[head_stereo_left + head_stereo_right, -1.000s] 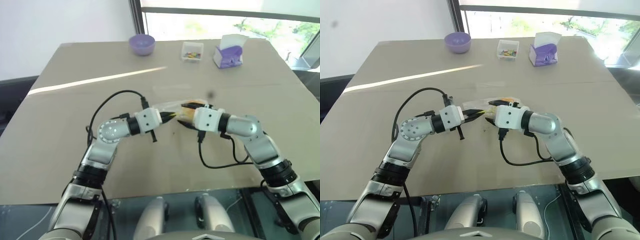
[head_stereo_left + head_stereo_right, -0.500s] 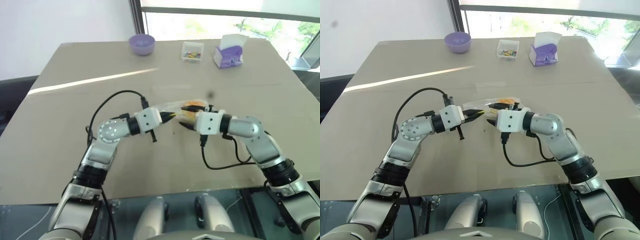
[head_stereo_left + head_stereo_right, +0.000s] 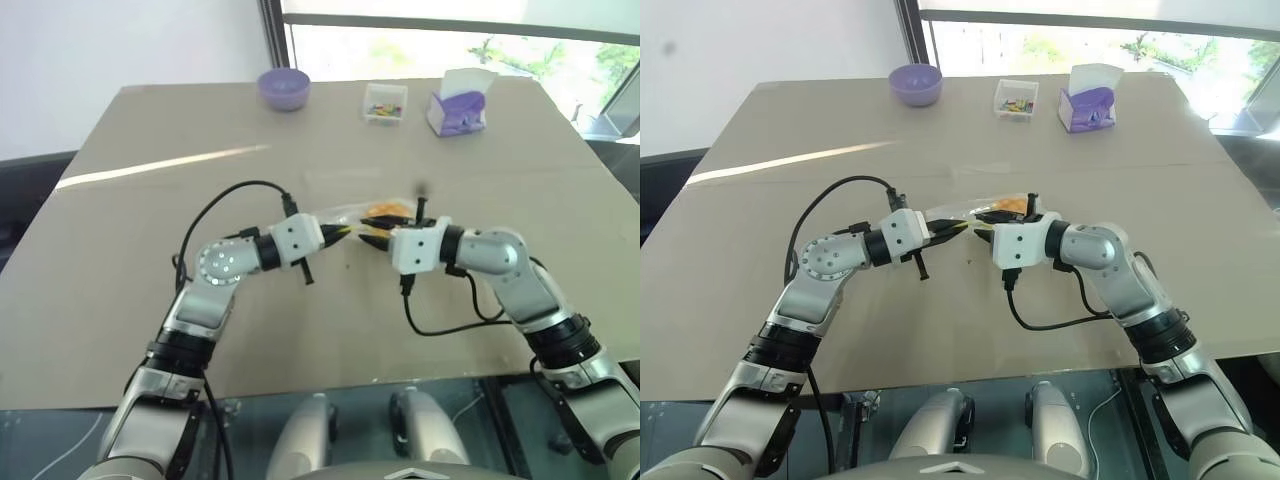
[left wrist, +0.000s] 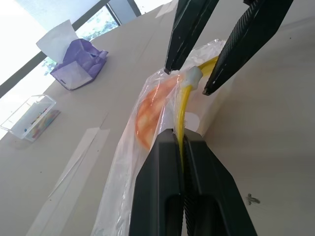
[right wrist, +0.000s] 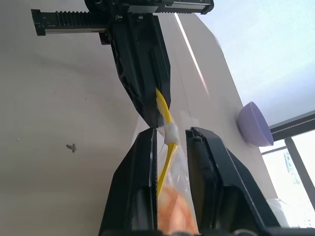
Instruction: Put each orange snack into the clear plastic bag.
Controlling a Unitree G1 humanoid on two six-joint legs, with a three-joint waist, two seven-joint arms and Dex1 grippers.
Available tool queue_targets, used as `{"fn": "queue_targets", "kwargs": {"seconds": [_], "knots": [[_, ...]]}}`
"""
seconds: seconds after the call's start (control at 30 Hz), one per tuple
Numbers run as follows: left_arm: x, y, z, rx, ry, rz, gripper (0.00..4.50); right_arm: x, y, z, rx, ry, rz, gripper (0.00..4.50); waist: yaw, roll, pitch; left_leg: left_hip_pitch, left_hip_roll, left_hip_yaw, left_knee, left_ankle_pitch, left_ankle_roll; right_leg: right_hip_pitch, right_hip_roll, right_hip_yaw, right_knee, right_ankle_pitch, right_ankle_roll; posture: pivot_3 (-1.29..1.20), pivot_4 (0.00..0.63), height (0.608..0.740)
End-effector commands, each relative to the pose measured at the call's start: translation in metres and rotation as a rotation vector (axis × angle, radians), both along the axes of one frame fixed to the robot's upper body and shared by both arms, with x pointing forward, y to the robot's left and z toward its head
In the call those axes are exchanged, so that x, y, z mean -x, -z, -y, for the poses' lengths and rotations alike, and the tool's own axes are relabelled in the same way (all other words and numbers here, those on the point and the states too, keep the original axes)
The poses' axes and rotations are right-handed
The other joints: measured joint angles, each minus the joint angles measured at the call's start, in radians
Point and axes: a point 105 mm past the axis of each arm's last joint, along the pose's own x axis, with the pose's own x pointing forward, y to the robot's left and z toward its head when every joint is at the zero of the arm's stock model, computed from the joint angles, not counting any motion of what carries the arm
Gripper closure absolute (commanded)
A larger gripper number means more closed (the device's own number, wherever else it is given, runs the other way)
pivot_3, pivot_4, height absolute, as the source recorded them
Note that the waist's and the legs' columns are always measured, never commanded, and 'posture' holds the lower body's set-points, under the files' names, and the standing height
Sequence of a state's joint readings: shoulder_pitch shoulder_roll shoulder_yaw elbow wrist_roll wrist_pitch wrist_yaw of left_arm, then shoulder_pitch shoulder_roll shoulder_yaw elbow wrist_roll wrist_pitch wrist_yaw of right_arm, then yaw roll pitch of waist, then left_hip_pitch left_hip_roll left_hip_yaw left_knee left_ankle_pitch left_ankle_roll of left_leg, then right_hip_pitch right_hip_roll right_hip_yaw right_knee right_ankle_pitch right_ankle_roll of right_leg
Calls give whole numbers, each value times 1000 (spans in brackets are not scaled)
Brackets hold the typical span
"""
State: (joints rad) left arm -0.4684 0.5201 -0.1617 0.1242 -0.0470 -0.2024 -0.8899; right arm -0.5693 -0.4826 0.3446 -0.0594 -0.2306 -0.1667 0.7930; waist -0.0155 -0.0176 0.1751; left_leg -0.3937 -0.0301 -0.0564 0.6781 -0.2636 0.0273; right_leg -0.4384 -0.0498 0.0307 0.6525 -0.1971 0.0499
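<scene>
One orange snack (image 4: 147, 118) apparently inside clear bag (image 4: 123, 187). Left tool (image 3: 348, 231) clamped on yellow seal strip (image 4: 183, 105); right tool (image 5: 172, 137) apart, straddling it. Next, likely: pinch, zip shut.

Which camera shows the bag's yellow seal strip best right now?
The left wrist view: the yellow seal strip runs up from the shut left hand toward the right hand. The right wrist view also shows it; in the head views it is only a sliver.

Bare tabletop (image 3: 150, 220) lies open all around both arms. Only the far edge is occupied: purple bowl (image 3: 284, 88), small clear box (image 3: 384, 102) and tissue box (image 3: 458, 105), with gaps between them.
</scene>
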Motion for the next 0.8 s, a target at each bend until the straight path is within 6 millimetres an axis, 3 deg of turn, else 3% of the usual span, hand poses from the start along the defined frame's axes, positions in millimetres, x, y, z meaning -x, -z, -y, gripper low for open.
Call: {"fn": "queue_targets", "kwargs": {"seconds": [0.03,0.8], "knots": [[3,-21,3,38,19,66,4500,2,-14,-5,-20,-22,65,3508,0,0,0,0,0,0,0,0,0,0,0,0,0,0,0,0,150,740],[3,-21,2,45,7,57,4500,-3,-17,-3,-12,-10,107,3508,0,0,0,0,0,0,0,0,0,0,0,0,0,0,0,0,150,740]]}}
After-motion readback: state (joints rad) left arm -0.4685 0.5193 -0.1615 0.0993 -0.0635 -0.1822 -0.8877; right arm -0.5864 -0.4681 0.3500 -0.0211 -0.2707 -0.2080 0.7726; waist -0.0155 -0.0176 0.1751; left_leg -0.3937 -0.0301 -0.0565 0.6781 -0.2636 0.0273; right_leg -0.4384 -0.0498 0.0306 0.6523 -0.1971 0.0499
